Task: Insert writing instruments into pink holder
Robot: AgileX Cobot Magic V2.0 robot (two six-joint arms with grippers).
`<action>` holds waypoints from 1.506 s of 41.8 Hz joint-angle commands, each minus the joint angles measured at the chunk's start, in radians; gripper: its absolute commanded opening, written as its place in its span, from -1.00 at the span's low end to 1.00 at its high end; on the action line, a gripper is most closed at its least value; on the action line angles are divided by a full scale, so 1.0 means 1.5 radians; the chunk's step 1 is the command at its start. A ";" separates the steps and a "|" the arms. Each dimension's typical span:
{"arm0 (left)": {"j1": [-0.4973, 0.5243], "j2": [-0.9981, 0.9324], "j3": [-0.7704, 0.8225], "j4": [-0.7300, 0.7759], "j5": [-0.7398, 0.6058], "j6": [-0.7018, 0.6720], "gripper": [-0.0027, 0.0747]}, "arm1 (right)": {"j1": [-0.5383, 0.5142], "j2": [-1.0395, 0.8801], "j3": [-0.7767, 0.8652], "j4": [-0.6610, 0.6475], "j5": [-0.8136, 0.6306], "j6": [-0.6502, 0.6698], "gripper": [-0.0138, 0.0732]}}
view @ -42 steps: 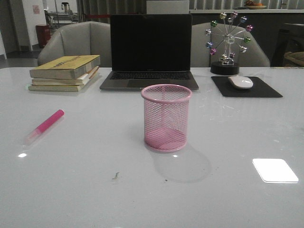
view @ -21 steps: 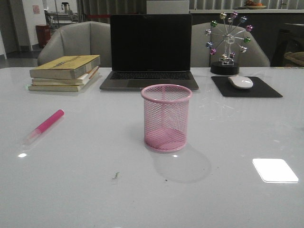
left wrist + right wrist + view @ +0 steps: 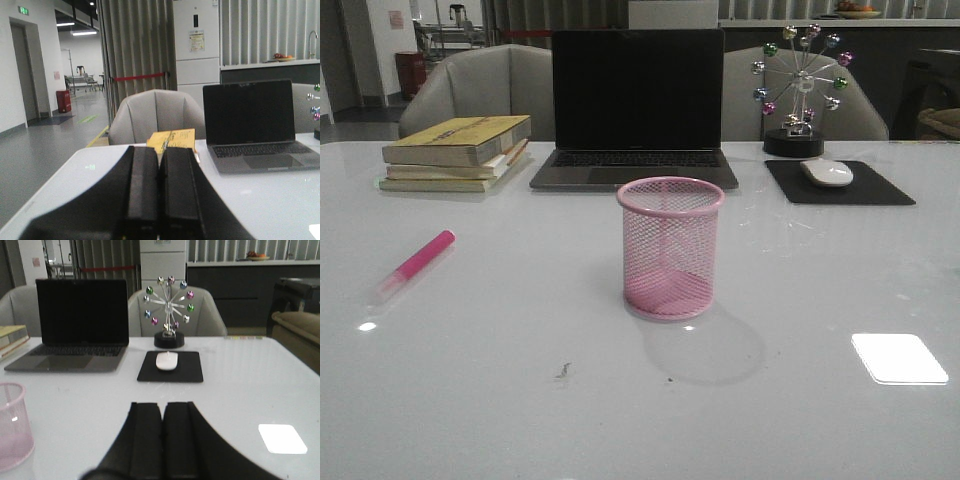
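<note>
Same as before: magenta pen left of pink holder, both jaws together.

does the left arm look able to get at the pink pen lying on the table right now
Probably yes. The pink pen lies alone on the left side of the table, apart from the books and the pink holder, with nothing over it. The left claw is shut, so it would need to open first.

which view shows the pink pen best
The front view. The pink pen lies whole on the table, left of the holder, nothing covering it. Neither wrist view shows the pen: the left wrist view looks over its shut fingers toward books and laptop, and the right one catches only the holder's edge.
</note>
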 commanded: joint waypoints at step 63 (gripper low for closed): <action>0.001 0.496 -0.495 -0.046 0.523 -0.006 0.18 | -0.005 0.601 -0.526 -0.010 0.535 0.001 -0.01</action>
